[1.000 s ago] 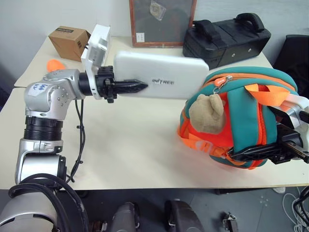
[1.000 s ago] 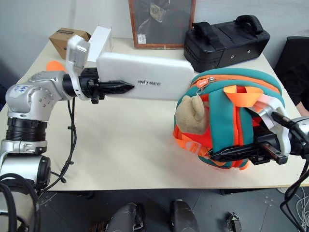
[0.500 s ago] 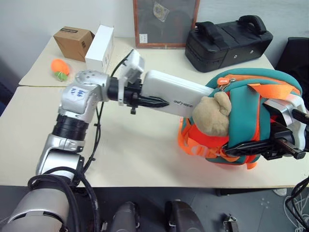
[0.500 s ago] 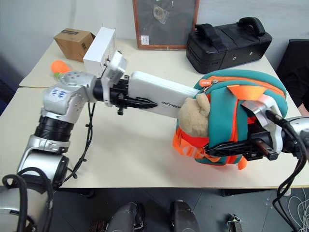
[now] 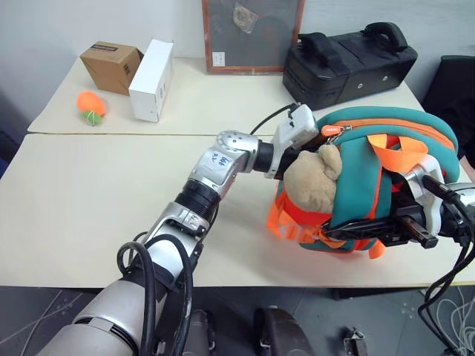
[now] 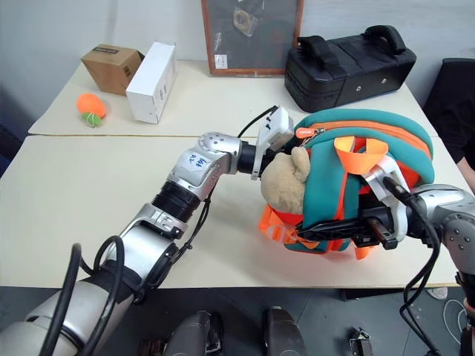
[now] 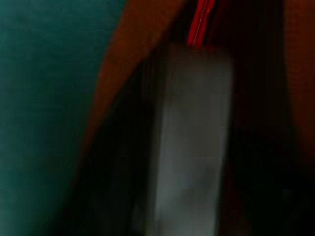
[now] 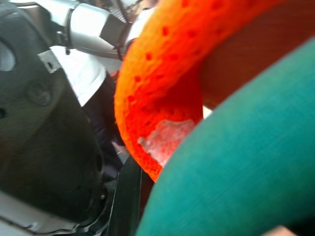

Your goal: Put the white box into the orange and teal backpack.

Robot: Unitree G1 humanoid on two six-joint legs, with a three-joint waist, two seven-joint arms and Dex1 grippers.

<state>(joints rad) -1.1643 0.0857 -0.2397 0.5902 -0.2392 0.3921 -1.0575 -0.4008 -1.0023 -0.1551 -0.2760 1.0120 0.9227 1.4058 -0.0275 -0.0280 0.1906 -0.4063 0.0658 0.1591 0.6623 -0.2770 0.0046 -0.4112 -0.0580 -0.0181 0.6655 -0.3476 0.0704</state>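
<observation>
The orange and teal backpack (image 5: 371, 148) lies on its side on the table, its tan plush bear (image 5: 312, 182) facing me. My left arm's wrist (image 5: 286, 148) reaches into the backpack's zipped opening beside the bear; the gripper itself is hidden inside. The white box (image 7: 194, 147) appears in the left wrist view as a pale slab inside the dark interior, between teal and orange fabric. My right gripper (image 5: 378, 228) is shut on the backpack's lower edge at the right side, holding it in place.
A black hard case (image 5: 349, 55) stands behind the backpack. At the far left of the table (image 5: 89, 193) are a white carton (image 5: 152, 70), a brown cardboard box (image 5: 111, 65) and an orange ball (image 5: 90, 105). A framed board (image 5: 249, 33) leans at the back.
My left arm has swung right and pushed the white box into the backpack, so the box has gone from the head views. The right gripper has kept its hold.
</observation>
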